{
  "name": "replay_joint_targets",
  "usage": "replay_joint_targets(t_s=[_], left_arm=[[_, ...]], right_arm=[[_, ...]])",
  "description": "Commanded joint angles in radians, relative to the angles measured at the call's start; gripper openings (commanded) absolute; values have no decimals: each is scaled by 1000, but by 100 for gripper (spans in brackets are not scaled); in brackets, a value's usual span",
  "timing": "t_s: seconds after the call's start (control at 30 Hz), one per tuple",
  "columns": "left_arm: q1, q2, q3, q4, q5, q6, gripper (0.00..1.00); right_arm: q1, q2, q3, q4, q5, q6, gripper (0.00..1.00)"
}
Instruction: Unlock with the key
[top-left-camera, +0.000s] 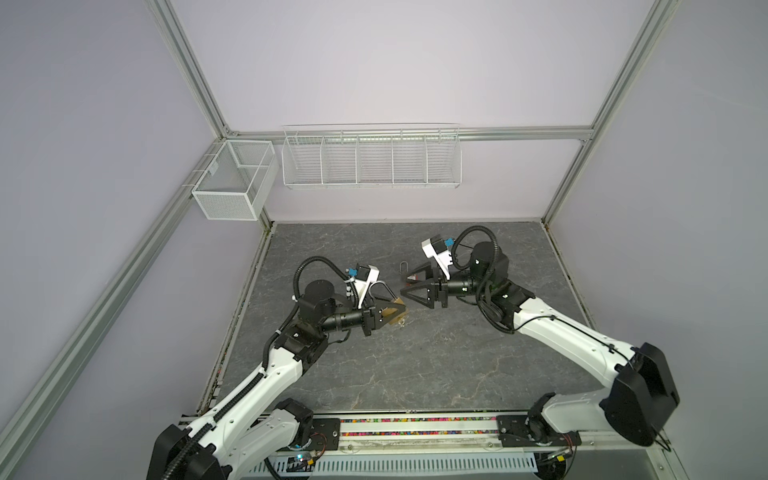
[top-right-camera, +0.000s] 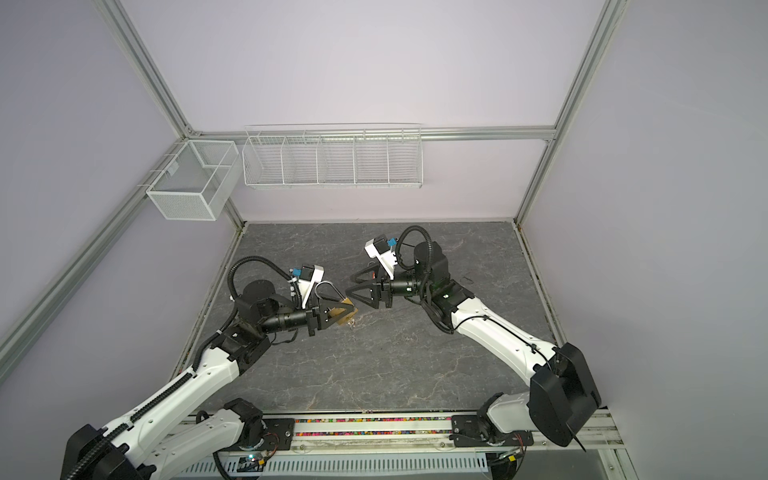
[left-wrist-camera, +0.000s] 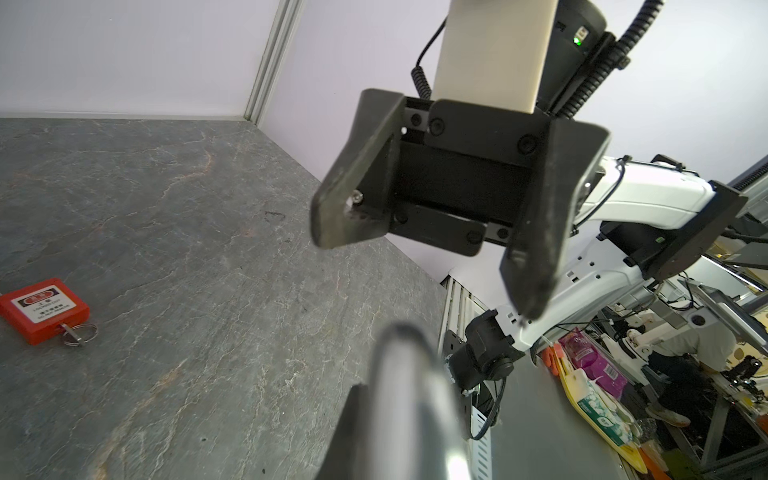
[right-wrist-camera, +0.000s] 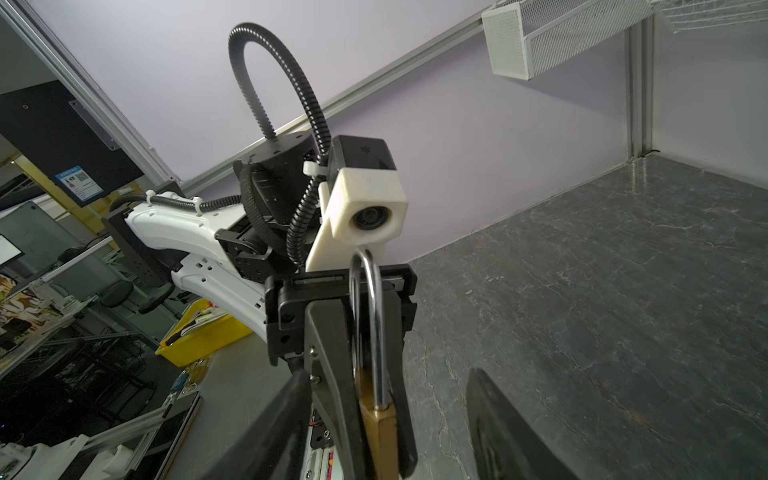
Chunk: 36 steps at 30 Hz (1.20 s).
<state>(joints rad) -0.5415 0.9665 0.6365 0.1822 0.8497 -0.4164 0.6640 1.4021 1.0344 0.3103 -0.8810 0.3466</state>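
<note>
Fingers (right-wrist-camera: 332, 395) of left arm (top-left-camera: 249, 386), reaching inward, clamp brass padlock (right-wrist-camera: 380, 432).

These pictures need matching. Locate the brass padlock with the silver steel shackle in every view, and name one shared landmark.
In a top view: brass padlock left of centre, clamped in the left gripper.
In a top view: brass padlock left of centre too.
Left wrist view: only its blurred shackle, close to the lens.
Right wrist view: brass padlock between the left gripper's black fingers.
Shared landmark: the open right gripper.
</note>
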Motion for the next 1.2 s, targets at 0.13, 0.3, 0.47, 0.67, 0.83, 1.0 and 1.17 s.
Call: replay_joint_targets(t_s=[0.13, 0.3, 0.47, 0.67, 0.83, 1.0, 1.17], left_arm=[[-10, 5, 54, 116, 67, -31, 0], [-30, 28, 58, 125, 69, -33, 0], [-32, 35, 53, 127, 63, -31, 0], [-31, 25, 67, 54, 5, 33, 0], [-31, 9, 78, 5, -70, 78, 18], [-31, -7, 49, 54, -125, 79, 54], [-31, -22, -19, 151, -104, 56, 58]], right_arm=[[44, 60, 66, -21, -72, -40, 52], [48, 81, 74, 31, -75, -9, 39], [49, 95, 93, 33, -88, 2, 24], [51, 83, 80, 28, -96, 2, 8], [48, 54, 51, 28, -58, -1, 7], [31, 23, 19, 13, 59, 18, 7], [-9, -30, -46, 101, 126, 87, 7]])
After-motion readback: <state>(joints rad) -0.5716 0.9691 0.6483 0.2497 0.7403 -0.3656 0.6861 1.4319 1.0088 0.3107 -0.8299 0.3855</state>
